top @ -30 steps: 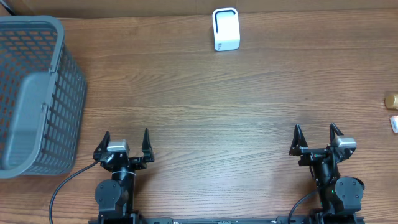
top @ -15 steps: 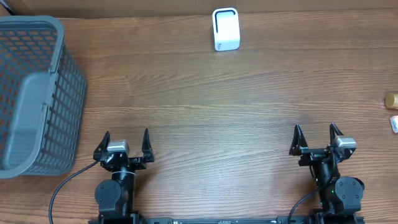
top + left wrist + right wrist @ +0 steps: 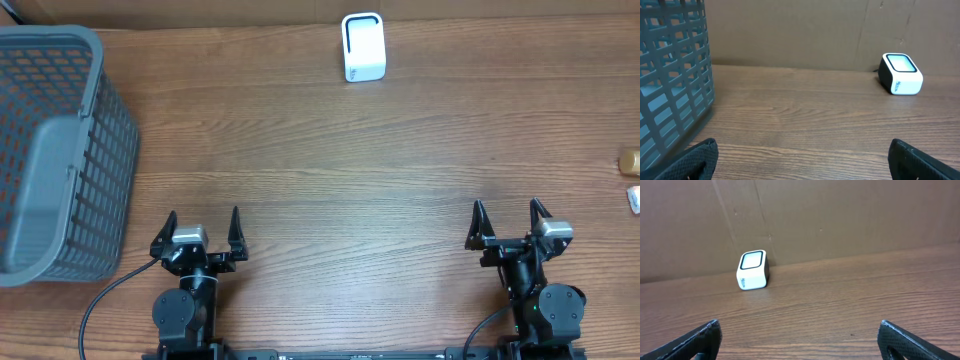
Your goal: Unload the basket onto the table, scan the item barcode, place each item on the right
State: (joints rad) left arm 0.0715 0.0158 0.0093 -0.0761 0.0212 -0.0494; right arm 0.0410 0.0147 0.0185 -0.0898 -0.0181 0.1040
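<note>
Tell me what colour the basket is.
The basket is grey, with a lattice wall; clearest in the overhead view.

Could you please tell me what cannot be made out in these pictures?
Overhead, right edge: a gold thing and a white thing, cut off and too small to identify; no barcode shows.
Basket: overhead crops its left side; left wrist view shows only its wall.
Scanner: side lettering too small to read.
</note>
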